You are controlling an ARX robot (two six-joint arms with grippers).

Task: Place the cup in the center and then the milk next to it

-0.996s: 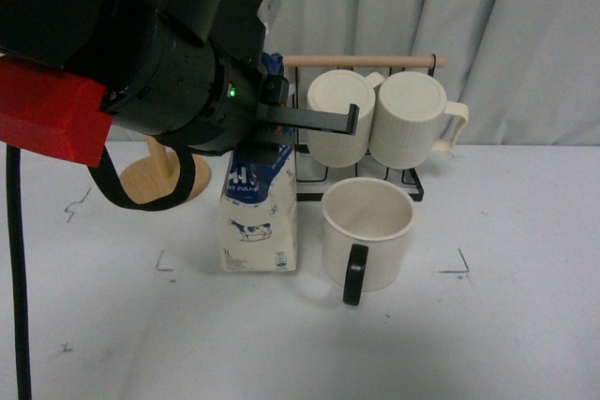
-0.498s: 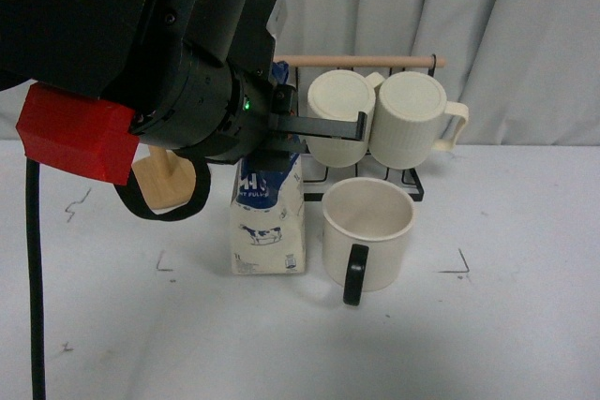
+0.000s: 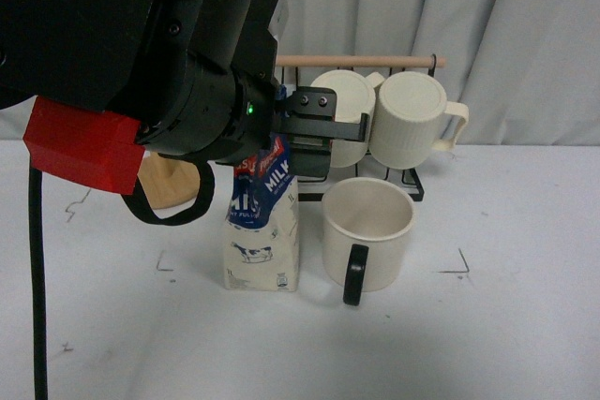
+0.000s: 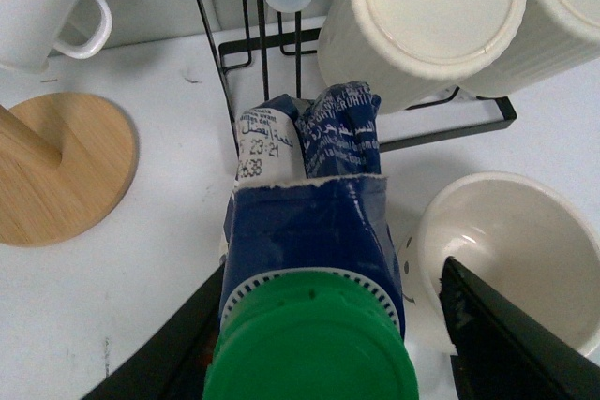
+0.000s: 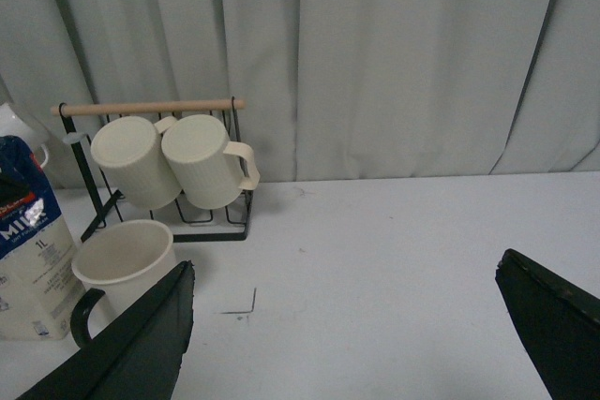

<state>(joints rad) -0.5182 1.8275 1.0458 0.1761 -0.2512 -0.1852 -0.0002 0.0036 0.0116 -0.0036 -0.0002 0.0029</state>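
About as high as before, my left claw (image 4: 333,269) gapes open, leaving tall blue-white milk carton (image 3: 262,231) at nine o'clock of cream black-handled cup (image 3: 367,231).

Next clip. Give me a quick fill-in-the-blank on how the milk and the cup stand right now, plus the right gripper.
1. In the front view, the milk stands on the ___ side of the cup.
2. The cup's handle is coloured ___.
3. The milk's round cap is coloured ___.
4. The right gripper is open and holds ___.

Missing words: left; black; green; nothing.
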